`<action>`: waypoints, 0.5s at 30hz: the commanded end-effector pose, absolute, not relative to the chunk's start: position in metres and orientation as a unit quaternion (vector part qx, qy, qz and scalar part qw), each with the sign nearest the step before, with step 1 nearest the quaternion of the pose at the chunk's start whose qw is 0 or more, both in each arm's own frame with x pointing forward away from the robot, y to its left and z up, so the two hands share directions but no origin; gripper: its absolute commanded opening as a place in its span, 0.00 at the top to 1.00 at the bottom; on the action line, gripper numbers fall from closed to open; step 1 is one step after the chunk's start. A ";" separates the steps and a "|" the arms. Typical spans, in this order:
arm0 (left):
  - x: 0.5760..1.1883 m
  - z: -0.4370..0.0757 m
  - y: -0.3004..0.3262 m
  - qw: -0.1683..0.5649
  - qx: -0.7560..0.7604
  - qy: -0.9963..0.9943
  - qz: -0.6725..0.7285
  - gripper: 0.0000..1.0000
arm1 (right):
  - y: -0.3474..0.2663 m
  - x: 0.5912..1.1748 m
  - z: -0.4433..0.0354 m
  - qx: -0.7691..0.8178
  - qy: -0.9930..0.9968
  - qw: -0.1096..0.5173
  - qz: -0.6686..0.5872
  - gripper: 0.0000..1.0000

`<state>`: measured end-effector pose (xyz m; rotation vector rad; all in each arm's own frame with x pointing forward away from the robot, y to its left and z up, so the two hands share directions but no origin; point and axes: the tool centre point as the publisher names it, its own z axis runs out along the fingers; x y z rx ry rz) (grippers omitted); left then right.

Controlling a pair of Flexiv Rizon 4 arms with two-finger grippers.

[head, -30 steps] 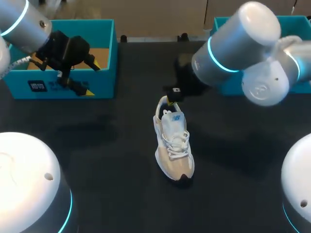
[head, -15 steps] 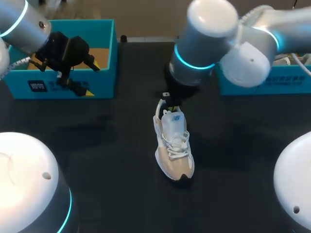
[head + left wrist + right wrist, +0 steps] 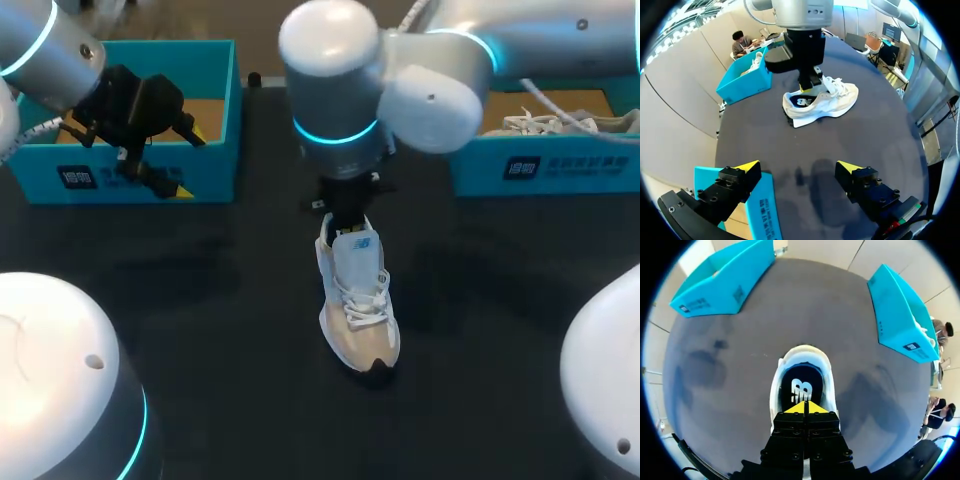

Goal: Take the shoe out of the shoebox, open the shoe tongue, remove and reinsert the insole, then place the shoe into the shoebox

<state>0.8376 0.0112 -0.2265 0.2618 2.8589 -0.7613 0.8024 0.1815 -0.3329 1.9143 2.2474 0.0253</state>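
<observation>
— Where is the sneaker?
— The sneaker (image 3: pixel 357 300) stands on its sole mid-tabletop, toe towards the near edge. It has a white upper, beige forefoot, white laces and a dark toe tip, and a dark insole (image 3: pixel 801 387) shows in the opening.
— And the right jaws?
— Pressed together over that opening, just behind the tongue. Whether they nip anything, I cannot tell.
— The left jaws?
— Spread wide, by the teal shoebox (image 3: pixel 215 160) at the far left corner.
</observation>
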 end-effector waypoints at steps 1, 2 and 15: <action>0.836 -0.226 0.011 0.086 0.087 0.960 -0.253 0.00 | 0.186 0.804 -0.344 0.647 0.757 0.094 0.006 1.00; 0.836 -0.226 0.011 0.086 0.087 0.960 -0.253 0.00 | 0.186 0.804 -0.346 0.647 0.757 0.092 0.006 1.00; 0.836 -0.226 0.011 0.086 0.087 0.960 -0.253 0.00 | 0.183 0.799 -0.377 0.657 0.752 0.061 -0.002 1.00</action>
